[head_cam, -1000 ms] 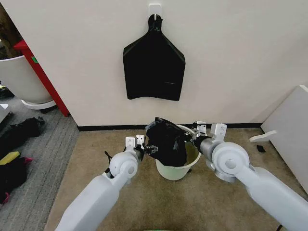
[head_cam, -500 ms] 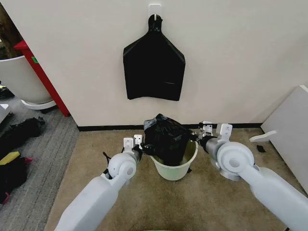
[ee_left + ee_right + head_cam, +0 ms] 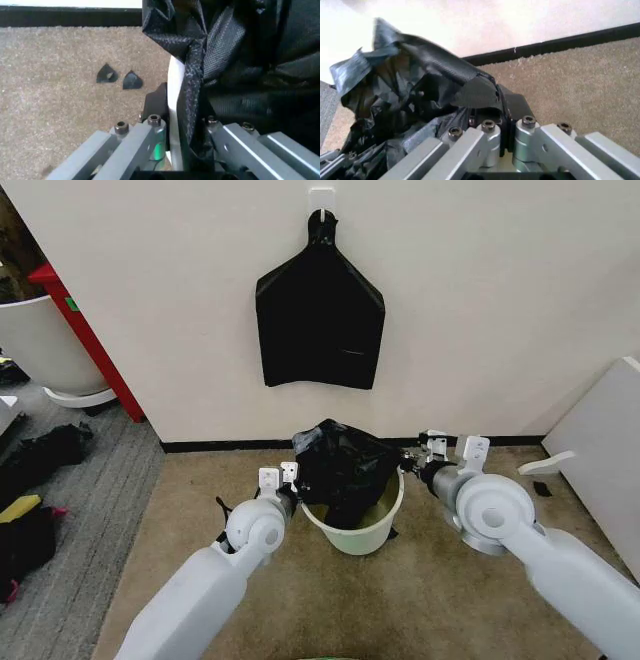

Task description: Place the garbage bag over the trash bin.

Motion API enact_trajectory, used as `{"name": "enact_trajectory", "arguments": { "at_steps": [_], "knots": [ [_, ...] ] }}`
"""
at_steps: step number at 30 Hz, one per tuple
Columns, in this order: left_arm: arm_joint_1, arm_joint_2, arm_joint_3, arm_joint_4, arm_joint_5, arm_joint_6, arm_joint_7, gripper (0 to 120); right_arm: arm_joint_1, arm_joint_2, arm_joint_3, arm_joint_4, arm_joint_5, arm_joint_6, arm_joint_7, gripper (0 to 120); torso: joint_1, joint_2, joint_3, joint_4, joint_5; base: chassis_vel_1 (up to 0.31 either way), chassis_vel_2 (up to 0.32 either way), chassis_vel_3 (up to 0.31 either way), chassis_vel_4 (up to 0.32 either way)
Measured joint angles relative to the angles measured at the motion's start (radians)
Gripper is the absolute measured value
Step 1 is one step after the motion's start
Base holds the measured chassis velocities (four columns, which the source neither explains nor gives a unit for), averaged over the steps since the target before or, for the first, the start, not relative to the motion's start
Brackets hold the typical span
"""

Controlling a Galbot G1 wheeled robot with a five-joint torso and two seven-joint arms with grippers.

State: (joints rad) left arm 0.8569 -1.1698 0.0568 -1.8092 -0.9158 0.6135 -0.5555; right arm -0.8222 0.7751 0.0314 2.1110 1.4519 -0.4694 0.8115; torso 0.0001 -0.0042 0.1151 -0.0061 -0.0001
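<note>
The garbage bag (image 3: 343, 465) is a crinkled black bag bunched over the mouth of the cream-white trash bin (image 3: 370, 532), which stands on the carpet near the wall. My left gripper (image 3: 298, 484) is at the bin's left rim, shut on the bag's edge. In the left wrist view the left gripper (image 3: 180, 112) straddles the white rim (image 3: 175, 82), with the bag (image 3: 235, 67) draped inside it. My right gripper (image 3: 409, 462) is at the right rim. In the right wrist view the right gripper (image 3: 504, 114) is pinching a fold of the bag (image 3: 435, 75).
A flat bunch of black bags (image 3: 320, 320) hangs from a wall hook above the bin. A large white planter (image 3: 40, 345) and a red post (image 3: 92, 340) stand at the left, dark items (image 3: 40, 452) lie on the floor there, and a white panel (image 3: 600, 460) is at the right.
The right gripper has moved further right, stretching the bag wider. The bag now sits lower and broader over the bin's mouth.
</note>
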Motion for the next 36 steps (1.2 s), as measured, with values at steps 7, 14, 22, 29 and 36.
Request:
{"name": "enact_trajectory", "arguments": {
  "at_steps": [7,14,22,29,36],
  "knots": [
    [-0.002,0.000,0.005,-0.005,0.010,-0.030,-0.005,5,-0.051,-0.011,0.020,0.040,-0.032,-0.005,-0.027,0,0.000,0.000,0.000,0.0001,0.0003,0.000,0.000,0.000,0.000],
    [-0.005,-0.001,0.007,-0.022,0.016,-0.069,-0.028,5,-0.122,-0.033,0.076,0.111,-0.028,-0.007,-0.004,0,0.000,0.000,0.000,0.0002,0.0003,0.000,0.000,0.000,0.000],
    [-0.005,0.006,-0.010,-0.077,0.027,-0.126,0.002,4,-0.202,-0.045,0.166,0.175,-0.024,-0.008,0.007,0,0.000,0.000,0.000,0.0002,0.0002,0.000,0.000,0.000,0.000],
    [0.004,0.038,-0.031,-0.133,0.031,-0.165,0.047,4,-0.226,-0.053,0.232,0.170,-0.021,-0.010,-0.001,0,0.000,0.000,0.000,0.0003,0.0002,0.000,0.000,0.000,0.000],
    [0.016,0.050,-0.049,-0.140,0.064,-0.208,0.063,4,-0.241,-0.080,0.289,0.203,-0.001,-0.011,0.014,0,0.000,0.000,0.000,0.0002,0.0001,0.000,0.000,0.000,0.000]
  ]
}}
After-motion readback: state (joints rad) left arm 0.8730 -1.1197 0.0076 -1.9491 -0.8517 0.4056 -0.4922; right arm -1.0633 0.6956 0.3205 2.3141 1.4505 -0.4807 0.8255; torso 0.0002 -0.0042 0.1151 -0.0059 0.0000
